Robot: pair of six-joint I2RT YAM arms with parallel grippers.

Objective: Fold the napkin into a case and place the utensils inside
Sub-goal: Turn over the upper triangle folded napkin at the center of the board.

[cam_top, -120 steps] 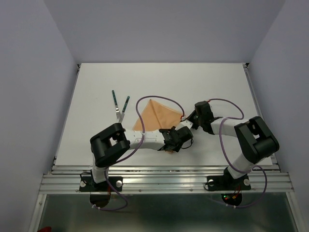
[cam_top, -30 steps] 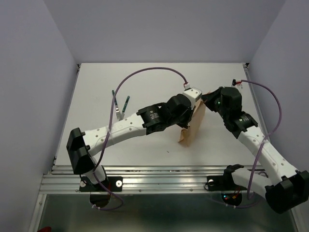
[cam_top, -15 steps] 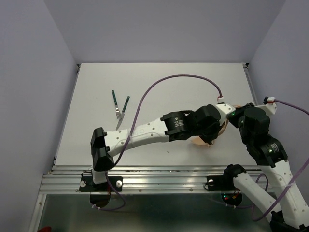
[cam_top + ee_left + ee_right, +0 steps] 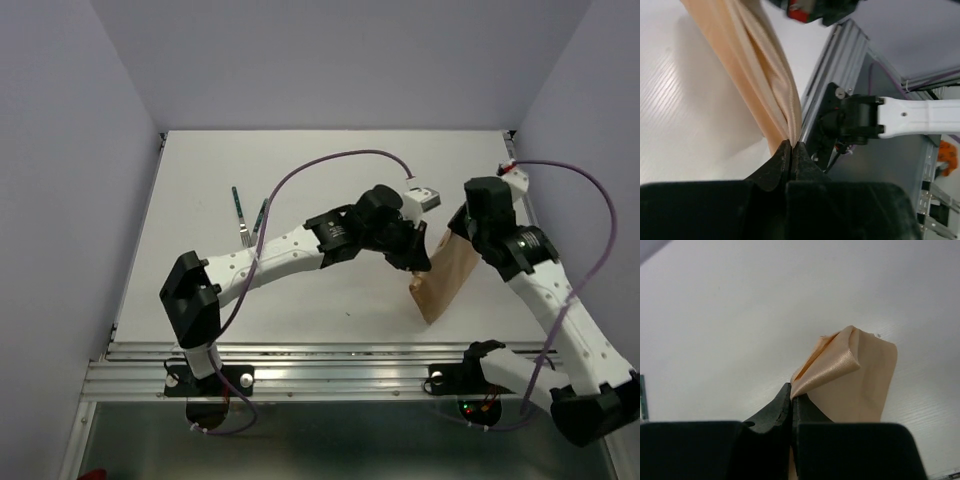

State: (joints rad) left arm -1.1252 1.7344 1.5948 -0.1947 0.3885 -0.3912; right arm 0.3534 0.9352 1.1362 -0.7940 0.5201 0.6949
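The peach-tan napkin is lifted at the right of the table as a narrow folded strip, its lower end near the front edge. My left gripper is shut on one edge of it; in the left wrist view the cloth runs up from the pinched tips. My right gripper is shut on its upper corner, and the right wrist view shows the folded satin hanging beyond the closed tips. Two utensils with dark green handles lie side by side at the left of the table, apart from both grippers.
The white table ends in a metal rail at the front. Purple cables loop over both arms. The right arm's base shows in the left wrist view, beyond the table's edge.
Both arms, still pinching the napkin, have carried it rightwards across the table. Since half a second ago it has been drawn out from a bunched lump into a longer strip.
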